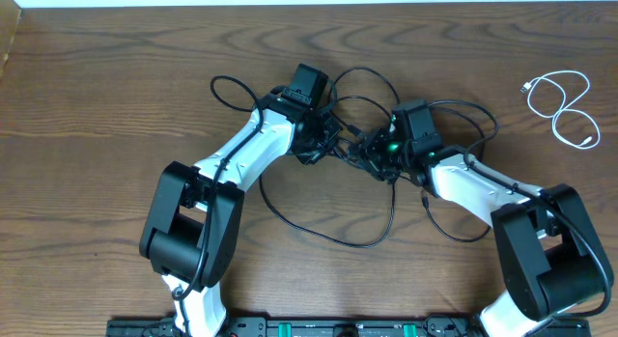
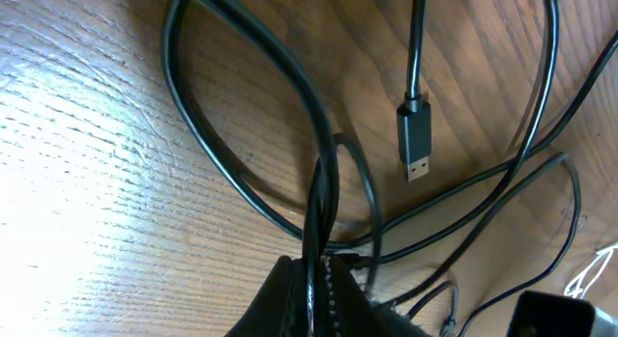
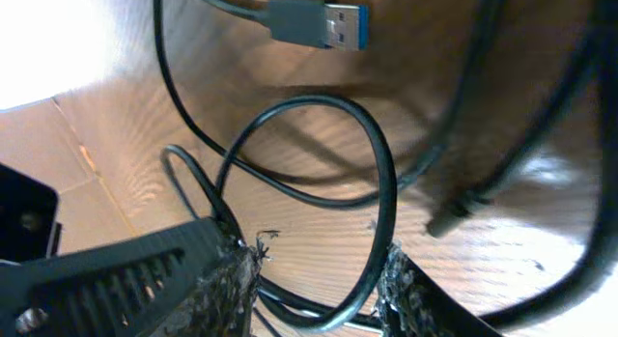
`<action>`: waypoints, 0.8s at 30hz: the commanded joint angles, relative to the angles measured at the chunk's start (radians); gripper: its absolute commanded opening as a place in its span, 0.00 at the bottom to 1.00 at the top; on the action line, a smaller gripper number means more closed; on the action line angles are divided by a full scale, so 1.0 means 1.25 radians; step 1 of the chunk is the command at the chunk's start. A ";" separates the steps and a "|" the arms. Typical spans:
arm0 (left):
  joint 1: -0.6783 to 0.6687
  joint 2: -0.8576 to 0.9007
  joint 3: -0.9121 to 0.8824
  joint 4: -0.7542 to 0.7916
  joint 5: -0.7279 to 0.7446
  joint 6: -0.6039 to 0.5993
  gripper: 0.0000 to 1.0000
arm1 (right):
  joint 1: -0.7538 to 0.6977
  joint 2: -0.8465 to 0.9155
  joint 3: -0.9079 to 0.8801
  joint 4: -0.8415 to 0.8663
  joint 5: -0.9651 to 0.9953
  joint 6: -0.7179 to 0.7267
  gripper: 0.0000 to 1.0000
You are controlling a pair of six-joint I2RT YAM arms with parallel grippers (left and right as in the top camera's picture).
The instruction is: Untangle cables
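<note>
Black cables (image 1: 355,142) lie in a loose tangle on the wooden table (image 1: 97,105), with loops spilling out from the knot on every side. The left gripper (image 1: 323,144) is near the tangle's middle. In its wrist view the fingers are pinched together on one black cord that runs straight up out of them and arches away. Just beyond that cord, inside the tangle, lies a black USB plug (image 2: 416,139) with its metal end on the wood. The right gripper (image 1: 372,154) is near the tangle's middle, close to the left one but not touching it. Its jaws stand partly apart, and a rounded loop of black cord lies in the gap between the pads. Whether either pad presses on the loop cannot be told. A blue-tongued plug (image 3: 319,23) lies past that loop. The white cable (image 1: 563,111) sits well apart from the tangle, off to its right, in a loose figure-eight of its own.
</note>
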 commanded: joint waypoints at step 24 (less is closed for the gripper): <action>0.068 -0.019 -0.006 0.009 0.028 0.057 0.07 | -0.039 0.029 -0.005 0.092 -0.205 -0.235 0.01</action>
